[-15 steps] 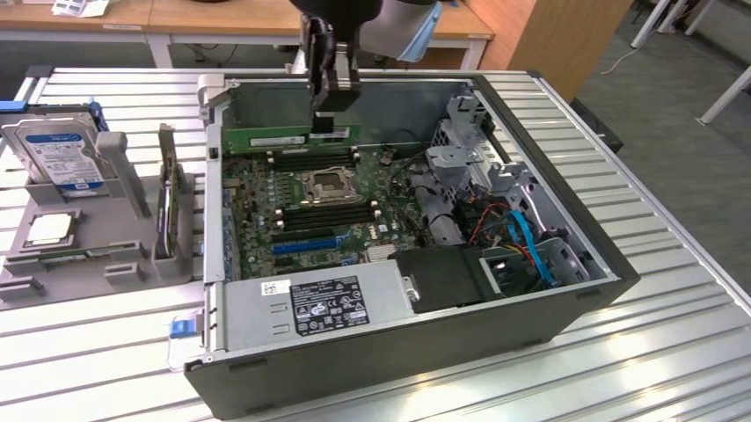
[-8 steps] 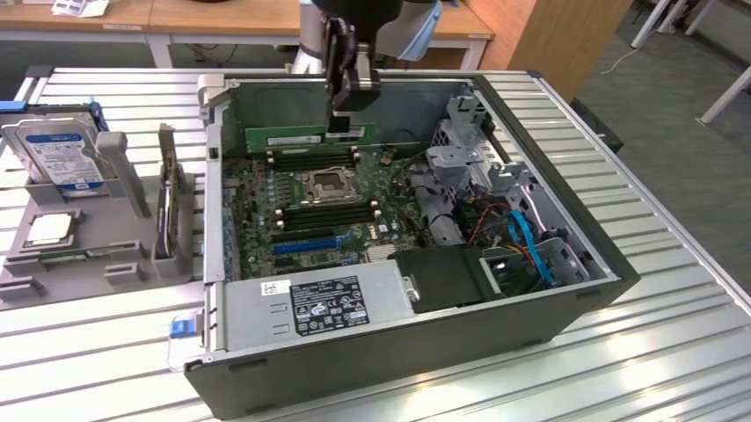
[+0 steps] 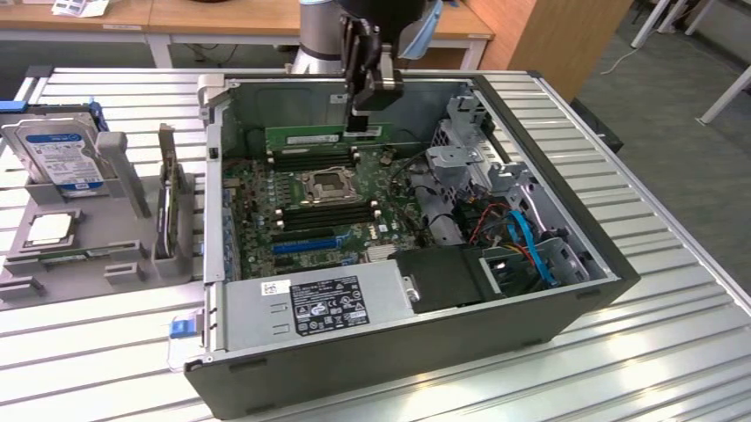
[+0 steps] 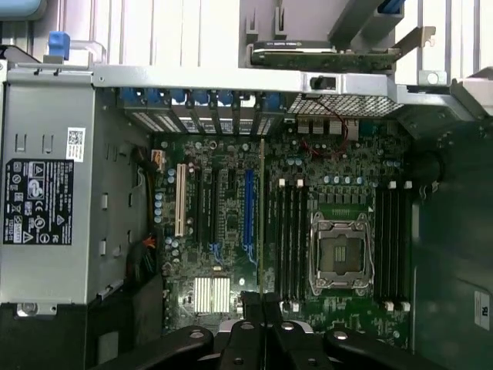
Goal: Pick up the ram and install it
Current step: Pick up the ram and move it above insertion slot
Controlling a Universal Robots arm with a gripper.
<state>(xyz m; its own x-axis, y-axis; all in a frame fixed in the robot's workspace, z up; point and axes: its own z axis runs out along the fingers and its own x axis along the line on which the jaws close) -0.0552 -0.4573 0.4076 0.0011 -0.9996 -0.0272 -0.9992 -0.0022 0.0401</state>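
Wrist view — fingers [image 4: 245, 341] gripping the ram [image 4: 262, 216], held edge-on over the motherboard [image 4: 347, 185]

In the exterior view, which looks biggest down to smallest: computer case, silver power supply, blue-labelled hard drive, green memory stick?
1. Dark grey metal computer case
2. Silver box-shaped power supply
3. Silver, blue-labelled hard drive
4. Long, thin green ram stick, in the end effector; roughly the drive's length, far narrower
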